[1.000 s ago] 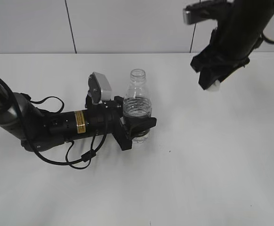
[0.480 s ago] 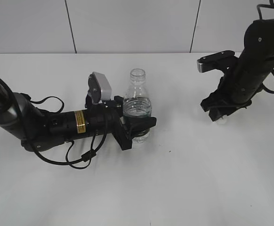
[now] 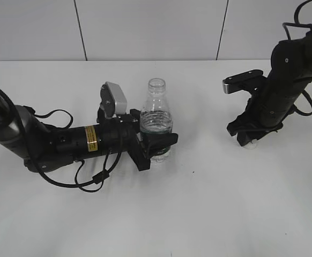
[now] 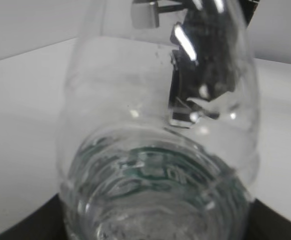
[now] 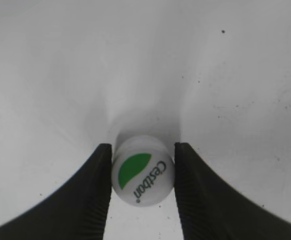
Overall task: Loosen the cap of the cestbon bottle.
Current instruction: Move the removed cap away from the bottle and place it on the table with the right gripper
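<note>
The right gripper (image 5: 141, 187) has its two black jaws pinching the cap (image 5: 142, 170), one on each side, low in the middle of the right wrist view. The cap is white with a green patch and the word Cestbon on top. In the exterior view it is a small white bit (image 3: 250, 143) under that gripper (image 3: 248, 137), down by the white table (image 3: 225, 203), at the right of the frame. The left gripper (image 3: 157, 148) has its jaws squeezing the cestbon bottle (image 3: 156, 120) low down, near the middle. The bottle stands upright with its neck open. The cap and bottle are well apart.
</note>
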`<state>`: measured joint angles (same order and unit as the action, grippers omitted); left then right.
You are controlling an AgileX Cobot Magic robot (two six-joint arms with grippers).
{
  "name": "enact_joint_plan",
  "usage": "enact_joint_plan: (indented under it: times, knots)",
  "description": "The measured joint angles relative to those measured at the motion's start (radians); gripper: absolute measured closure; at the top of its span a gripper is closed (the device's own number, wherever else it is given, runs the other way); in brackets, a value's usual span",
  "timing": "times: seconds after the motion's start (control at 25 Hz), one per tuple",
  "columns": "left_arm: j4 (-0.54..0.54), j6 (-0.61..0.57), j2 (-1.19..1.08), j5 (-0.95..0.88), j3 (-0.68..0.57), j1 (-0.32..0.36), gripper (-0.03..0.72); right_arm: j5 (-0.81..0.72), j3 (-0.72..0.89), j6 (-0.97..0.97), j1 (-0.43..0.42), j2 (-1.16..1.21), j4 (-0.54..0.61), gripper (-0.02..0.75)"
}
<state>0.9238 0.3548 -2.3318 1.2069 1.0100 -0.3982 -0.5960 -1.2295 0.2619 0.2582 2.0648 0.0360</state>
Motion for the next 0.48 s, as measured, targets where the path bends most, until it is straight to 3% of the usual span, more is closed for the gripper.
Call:
enact_joint_plan:
  times: [0.2, 0.24, 0.4, 0.48]
  knots:
    - [0.000, 0.000, 0.000, 0.000, 0.000, 0.000, 0.287, -0.001, 0.000, -0.010, 0.000, 0.000, 0.000, 0.441]
    - [0.000, 0.000, 0.000, 0.000, 0.000, 0.000, 0.287, -0.001, 0.000, -0.011, 0.000, 0.000, 0.000, 0.408]
    - [0.000, -0.001, 0.000, 0.000, 0.000, 0.000, 0.287, -0.001, 0.000, -0.012, 0.000, 0.000, 0.000, 0.143]
    - [0.000, -0.001, 0.000, 0.000, 0.000, 0.000, 0.287, -0.005, 0.000, -0.012, 0.000, 0.000, 0.000, 0.110]
